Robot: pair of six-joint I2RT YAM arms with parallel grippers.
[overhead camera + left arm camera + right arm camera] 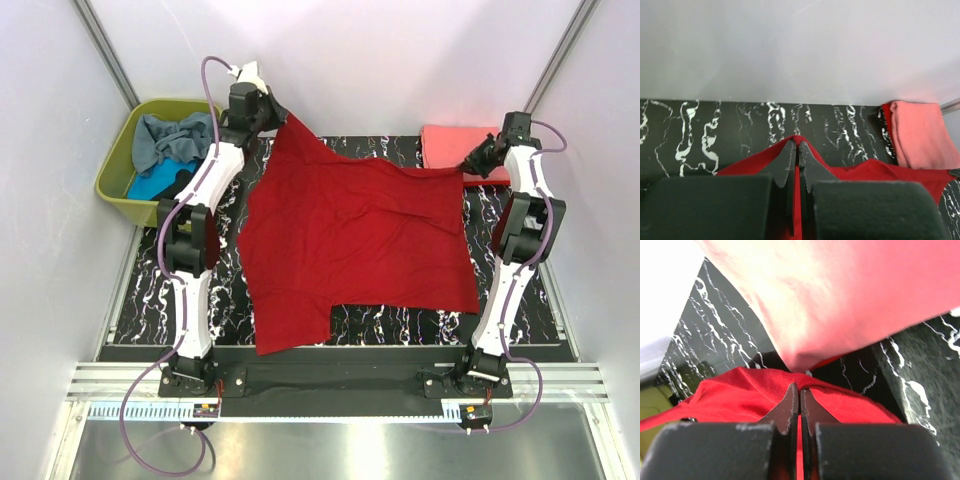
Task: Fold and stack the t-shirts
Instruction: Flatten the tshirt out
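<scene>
The large dark red t-shirt (350, 240) lies spread over the black marbled table. My left gripper (283, 117) is shut on its far left corner and holds it lifted; the wrist view shows red cloth (798, 137) pinched between the jaws. My right gripper (466, 166) is shut on the far right corner, with red cloth (760, 390) between its jaws. A folded coral-pink t-shirt (462, 147) lies at the back right, just beyond the right gripper, and also shows in the left wrist view (920, 132) and the right wrist view (850, 295).
An olive-green basket (115, 175) stands at the back left, holding grey-blue (170, 135), turquoise (152, 183) and black shirts. White walls close in the back and sides. A metal rail (330, 385) runs along the near edge.
</scene>
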